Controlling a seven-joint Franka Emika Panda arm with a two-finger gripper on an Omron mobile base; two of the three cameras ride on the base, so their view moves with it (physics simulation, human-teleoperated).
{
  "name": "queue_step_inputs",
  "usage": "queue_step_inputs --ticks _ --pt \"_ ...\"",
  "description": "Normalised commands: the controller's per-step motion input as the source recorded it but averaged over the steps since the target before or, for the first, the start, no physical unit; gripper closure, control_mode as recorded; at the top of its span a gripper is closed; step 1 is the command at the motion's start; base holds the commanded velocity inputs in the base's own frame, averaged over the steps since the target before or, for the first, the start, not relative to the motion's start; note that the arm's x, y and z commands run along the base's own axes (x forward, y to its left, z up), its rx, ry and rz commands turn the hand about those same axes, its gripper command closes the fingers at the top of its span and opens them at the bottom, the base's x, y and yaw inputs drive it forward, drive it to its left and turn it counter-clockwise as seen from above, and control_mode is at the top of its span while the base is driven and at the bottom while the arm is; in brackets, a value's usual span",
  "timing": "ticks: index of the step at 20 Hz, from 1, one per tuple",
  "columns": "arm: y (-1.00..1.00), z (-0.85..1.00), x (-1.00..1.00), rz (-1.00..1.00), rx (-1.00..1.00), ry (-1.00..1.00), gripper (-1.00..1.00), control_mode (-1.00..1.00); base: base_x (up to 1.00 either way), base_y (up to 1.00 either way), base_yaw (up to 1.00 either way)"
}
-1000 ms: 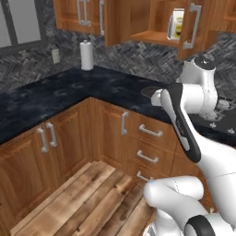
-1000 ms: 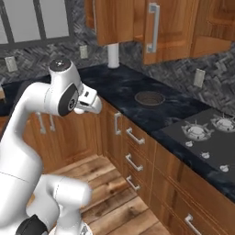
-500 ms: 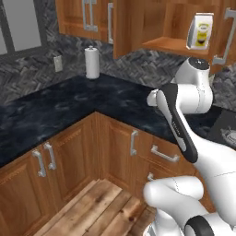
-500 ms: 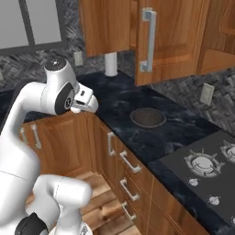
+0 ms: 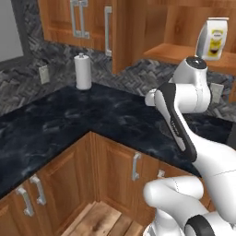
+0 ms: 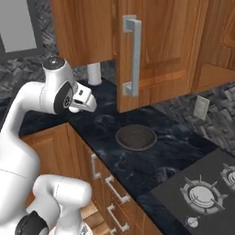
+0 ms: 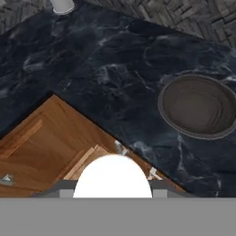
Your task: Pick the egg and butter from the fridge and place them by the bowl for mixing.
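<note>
– Kitchen corner, dark marbled counter (image 5: 55, 124): what is shown, left to right?

– Left base view: paper towel roll (image 5: 83, 71) at the back wall, then the white arm (image 5: 177, 115), then a carton (image 5: 213, 39) on the open cupboard shelf. Right base view: the gripper (image 6: 87, 103) over the counter's edge, the bowl (image 6: 136, 137) near it on the counter, the stove (image 6: 206, 183) at far right.

– What has changed in the last second?

– The whole picture has shifted in both base views, so the base has driven; the things themselves have not moved. The roll and the bowl now look larger and sit closer to the middle. The arm keeps the same folded pose.

– State of the jaws?

– Pinching the egg (image 7: 113, 177): in the hand view its white dome rises between the two finger tips, and the grip has held steady.

– Where is the egg relative to the bowl?

– Above the cupboard fronts at the counter's corner, with the bowl (image 7: 199, 107) ahead and to the right, apart from it. No item is seen on the counter beside the bowl.

– Meaning for the task?

– Judged: carrying is nearly done; next comes reaching out and setting the egg down beside the bowl, gently, since it may roll. The butter would then still need fetching.
</note>
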Motion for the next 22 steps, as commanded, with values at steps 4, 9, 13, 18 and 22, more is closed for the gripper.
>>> queue_step_inputs --ticks 4,9,13,18,22 --pt "0.0 0.0 0.0 0.0 0.0 0.0 1.0 1.0 0.53 0.12 -0.5" --pt "0.0 0.0 0.0 0.0 0.0 0.0 1.0 1.0 0.39 0.26 -0.66" --pt "0.0 0.0 0.0 0.0 0.0 0.0 1.0 1.0 0.42 0.39 -0.5" --pt "0.0 0.0 0.0 0.0 0.0 0.0 1.0 1.0 0.34 0.4 -0.2" --pt "0.0 0.0 0.0 0.0 0.0 0.0 1.0 1.0 0.38 0.29 -0.23"
